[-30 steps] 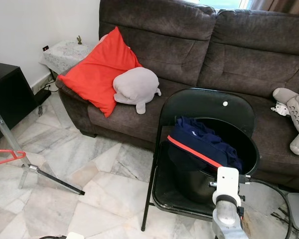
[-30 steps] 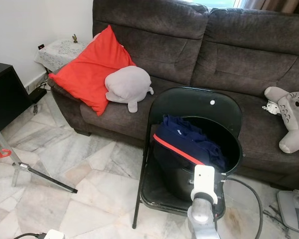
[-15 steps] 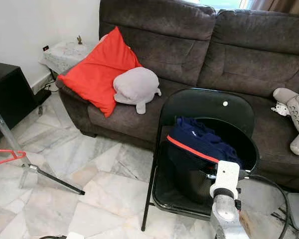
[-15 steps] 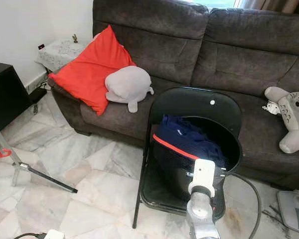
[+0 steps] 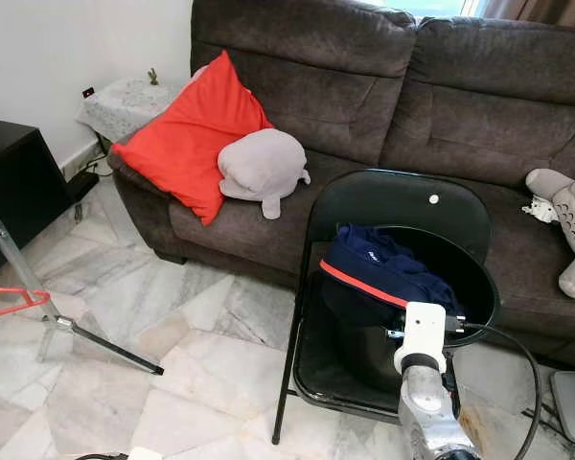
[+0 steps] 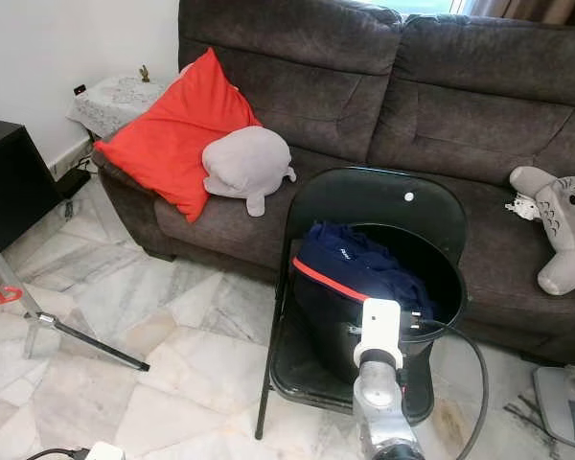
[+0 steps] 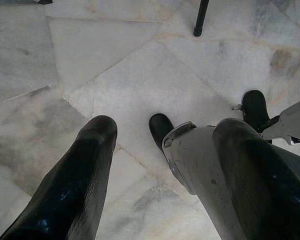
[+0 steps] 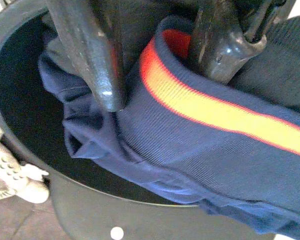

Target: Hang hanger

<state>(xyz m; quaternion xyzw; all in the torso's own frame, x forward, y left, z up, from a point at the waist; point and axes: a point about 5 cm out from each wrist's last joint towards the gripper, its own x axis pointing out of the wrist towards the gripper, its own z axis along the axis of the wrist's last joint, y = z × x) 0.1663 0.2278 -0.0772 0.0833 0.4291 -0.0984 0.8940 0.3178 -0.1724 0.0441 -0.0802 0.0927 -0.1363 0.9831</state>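
Sofa-side bucket (image 5: 479,287): garment (image 8: 200,145) between right gripper (image 8: 160,75) fingers.

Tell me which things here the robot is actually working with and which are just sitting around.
In use:
right gripper, fingers open around the navy garment
black bucket holding it
folding chair under the bucket

Lying about:
red cushion
grey plush
grey toy
sofa
left gripper, idle over the floor

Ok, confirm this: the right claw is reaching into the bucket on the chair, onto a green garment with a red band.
Not green. The right wrist view shows the right claw open over a navy garment with a red band, lying in the black bucket on the chair.
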